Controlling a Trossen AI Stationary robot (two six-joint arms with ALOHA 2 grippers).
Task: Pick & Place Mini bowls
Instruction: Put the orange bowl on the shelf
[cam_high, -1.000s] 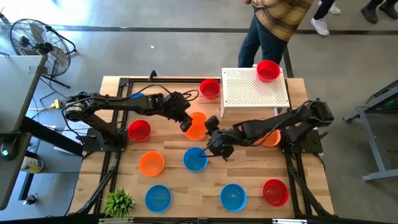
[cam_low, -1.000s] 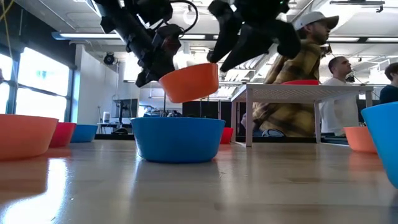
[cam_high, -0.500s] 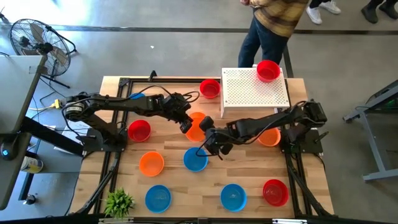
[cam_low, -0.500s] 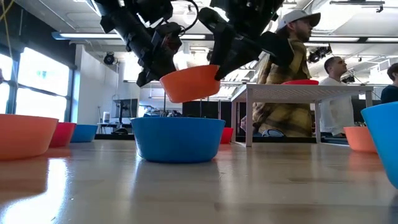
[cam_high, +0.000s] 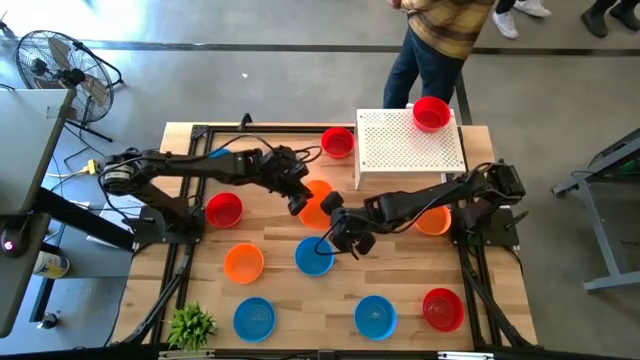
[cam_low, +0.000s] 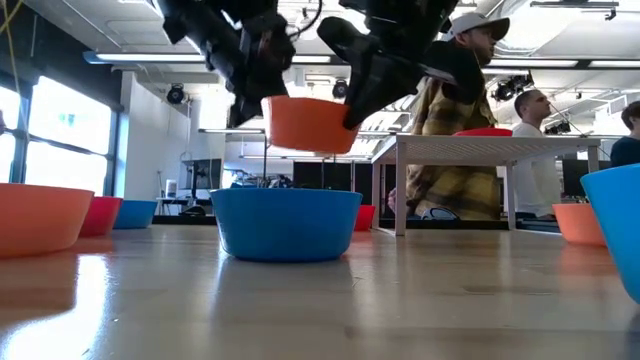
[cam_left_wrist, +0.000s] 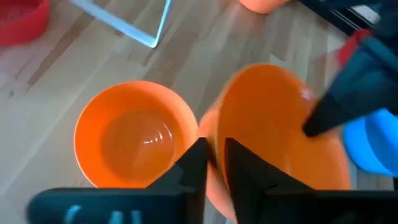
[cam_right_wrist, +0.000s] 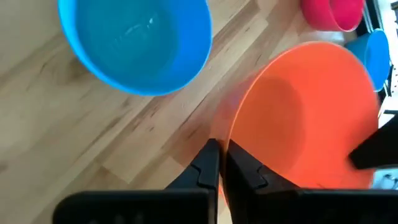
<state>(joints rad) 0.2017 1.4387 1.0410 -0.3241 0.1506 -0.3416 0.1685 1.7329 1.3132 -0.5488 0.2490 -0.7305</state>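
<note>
Pale wooden desk (cam_high: 280, 235) under me, an open workshop room behind it, and a person (cam_high: 440, 40) standing past the far edge at 12 o'clock.

My right tool (cam_right_wrist: 217, 155) is pinched closed on the rim of an orange bowl (cam_low: 310, 125), which hangs level in the air near the middle of the desk. My left tool (cam_left_wrist: 214, 155) sits at the opposite rim of that same bowl; whether it has a grip on it I cannot tell.

Right below, toward 6 o'clock, a blue bowl (cam_right_wrist: 134, 43) stands on the desk, apart from the lifted one. Just beside the held bowl toward 12 o'clock, a second orange bowl (cam_left_wrist: 134, 140) rests on the wood.

Farther out lie the other bowls:
- a red bowl (cam_high: 224, 210) at 9 o'clock
- an orange one (cam_high: 243, 263) at 8 o'clock
- two blue ones (cam_high: 253, 318) (cam_high: 375, 316) along the near edge
- a red one (cam_high: 442, 308) at 5 o'clock
- an orange one (cam_high: 435, 222) at 3 o'clock, partly under my right arm
- a red one (cam_high: 338, 141) at 12 o'clock

At 1 o'clock stands a white perforated box (cam_high: 400, 150) with one more red bowl (cam_high: 431, 112) on top. A small green plant (cam_high: 190, 325) sits at the 7 o'clock corner.
</note>
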